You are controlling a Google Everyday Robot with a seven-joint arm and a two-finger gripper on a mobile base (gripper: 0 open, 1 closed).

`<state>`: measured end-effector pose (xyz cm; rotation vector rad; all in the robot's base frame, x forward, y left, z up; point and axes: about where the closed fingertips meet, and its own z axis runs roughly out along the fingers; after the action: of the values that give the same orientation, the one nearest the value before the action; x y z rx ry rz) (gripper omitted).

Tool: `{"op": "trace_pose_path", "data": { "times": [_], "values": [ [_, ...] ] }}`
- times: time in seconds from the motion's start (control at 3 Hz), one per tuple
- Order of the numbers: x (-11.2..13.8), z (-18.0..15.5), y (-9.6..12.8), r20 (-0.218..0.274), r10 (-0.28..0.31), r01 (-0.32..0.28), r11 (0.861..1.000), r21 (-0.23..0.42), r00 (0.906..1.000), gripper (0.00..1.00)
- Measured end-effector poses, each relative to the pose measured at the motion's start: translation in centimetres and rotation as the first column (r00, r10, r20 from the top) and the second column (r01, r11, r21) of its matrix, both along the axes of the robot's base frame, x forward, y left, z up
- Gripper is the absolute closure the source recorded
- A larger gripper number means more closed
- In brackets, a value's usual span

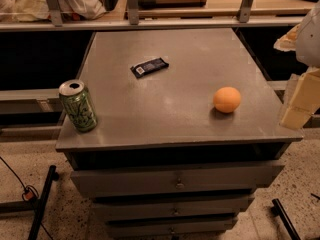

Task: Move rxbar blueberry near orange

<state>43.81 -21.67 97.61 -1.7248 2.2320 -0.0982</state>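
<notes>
My pale, blocky gripper [299, 104] is hanging at the right edge, its grip state I cannot tell, while the flat dark-wrapped rxbar blueberry [149, 67] is lying upper-centre on the dull grey table [165, 124], well apart from the round orange [227, 99].

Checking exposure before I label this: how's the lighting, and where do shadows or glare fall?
Camera view: dim, warm light; soft sheen on the cabinet top, no harsh glare; the orange casts a small shadow at its base; the rxbar blueberry reads dark; the gripper, at the right edge, is brightly lit.
</notes>
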Motion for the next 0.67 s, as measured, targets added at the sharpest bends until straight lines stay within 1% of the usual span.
{"op": "trace_pose_path", "data": {
  "times": [0.33, 0.67],
  "values": [
    [0.0, 0.0, 0.0, 0.000, 0.000, 0.000, 1.000, 0.000, 1.0000, 0.00],
    [2.3, 0.1, 1.5, 0.007, 0.044, -0.044, 0.998, 0.041, 0.9990, 0.00]
  ]
}}
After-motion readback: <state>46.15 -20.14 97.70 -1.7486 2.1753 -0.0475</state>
